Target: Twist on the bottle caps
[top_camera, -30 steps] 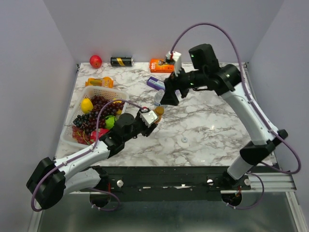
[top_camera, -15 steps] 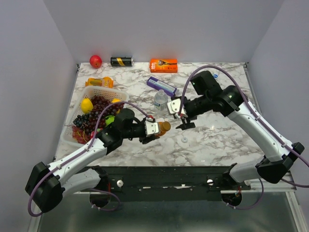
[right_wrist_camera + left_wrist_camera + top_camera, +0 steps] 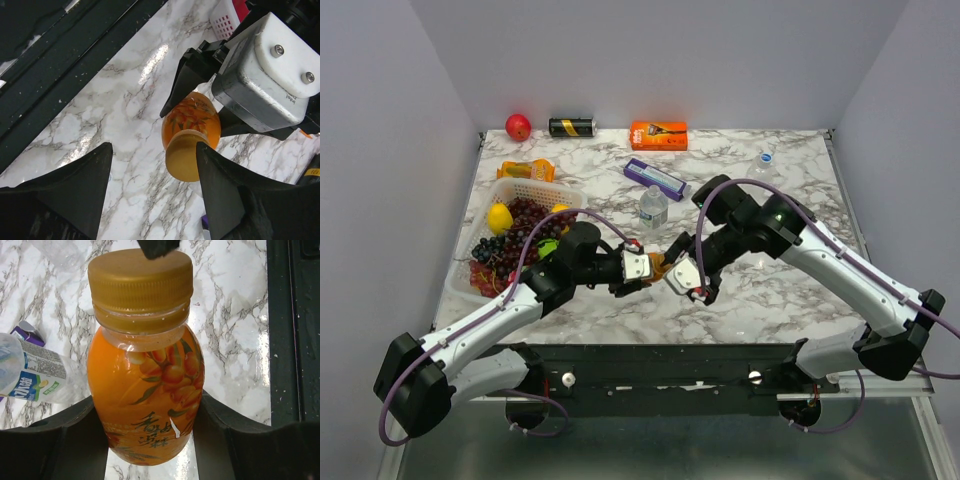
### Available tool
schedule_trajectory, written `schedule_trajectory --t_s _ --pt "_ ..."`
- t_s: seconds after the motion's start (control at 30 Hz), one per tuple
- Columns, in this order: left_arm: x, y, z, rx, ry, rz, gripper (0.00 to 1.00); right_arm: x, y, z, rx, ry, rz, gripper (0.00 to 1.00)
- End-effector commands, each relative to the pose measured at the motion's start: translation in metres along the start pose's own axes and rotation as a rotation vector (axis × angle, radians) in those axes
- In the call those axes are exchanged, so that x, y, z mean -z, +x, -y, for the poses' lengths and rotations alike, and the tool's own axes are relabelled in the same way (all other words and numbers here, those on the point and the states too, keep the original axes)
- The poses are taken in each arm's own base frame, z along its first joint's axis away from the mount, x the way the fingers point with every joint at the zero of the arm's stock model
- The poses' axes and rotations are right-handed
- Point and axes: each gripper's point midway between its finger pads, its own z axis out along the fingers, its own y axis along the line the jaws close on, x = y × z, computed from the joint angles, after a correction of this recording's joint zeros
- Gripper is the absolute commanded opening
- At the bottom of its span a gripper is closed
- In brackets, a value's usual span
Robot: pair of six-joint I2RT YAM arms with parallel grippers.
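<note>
Orange bottle (image 3: 145, 385) is clamped in the lt gripper (image 3: 647, 268), above the near-centre of the marble table (image 3: 770, 280) and clear of the surface. Both lt fingers (image 3: 75, 435) press the lower body from opposite sides. The label faces the lt wrist cam and the neck points away from the wrist, toward the rt arm. Orange cap (image 3: 140, 277) sits on the neck and looks square to it; can't tell whether the threads are engaged or tight.

Rt gripper (image 3: 154, 150) faces the cap end-on. Its fingers (image 3: 75, 185) are spread, not pinching. In the rt wrist view the cap lies in the gap between them, off-centre. It is right up against one finger, with open marble showing between it and the other. In the lt wrist view a dark rt fingertip overlaps the cap's top rim; contact there can't be judged.

Other task items:
- Clear bottle w/ pale label (image 3: 653, 207) stands upright behind the two grippers, near them but apart.
- Small bluish-clear item (image 3: 764, 158) sits at the far rt of the table, too small to ID.

Elsewhere:
- White basket (image 3: 535, 190) of fruit at the lt side.
- Purple box (image 3: 655, 178) just behind the clear bottle.
- Orange box (image 3: 658, 134), black can (image 3: 572, 127) and red fruit (image 3: 518, 126) along the far edge.
</note>
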Motion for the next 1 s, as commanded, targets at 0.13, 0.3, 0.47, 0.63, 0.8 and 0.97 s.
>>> schedule_trajectory --t_s 0.13,0.3,0.47,0.63,0.8,0.97 --pt "-0.001 -0.022 -0.002 -0.024 0.021 0.055 0.0 -0.004 0.0 0.02 0.029 0.053 -0.01 0.72" --pt "-0.002 -0.023 0.001 -0.02 0.031 0.057 0.0 -0.005 0.005 0.023 0.039 0.06 -0.029 0.7" --pt "-0.001 -0.025 -0.002 -0.032 0.022 0.06 0.0 -0.008 0.014 0.023 0.023 0.052 -0.062 0.62" --pt "0.0 -0.025 -0.003 -0.033 0.013 0.061 0.0 -0.009 0.021 0.025 -0.005 0.05 -0.094 0.55" --pt "0.001 -0.026 -0.005 -0.04 -0.005 0.066 0.0 -0.01 0.031 0.027 -0.058 0.062 -0.133 0.43" --pt "0.002 -0.026 -0.017 -0.017 -0.1 0.085 0.0 -0.014 0.044 0.037 -0.261 0.097 -0.167 0.23"
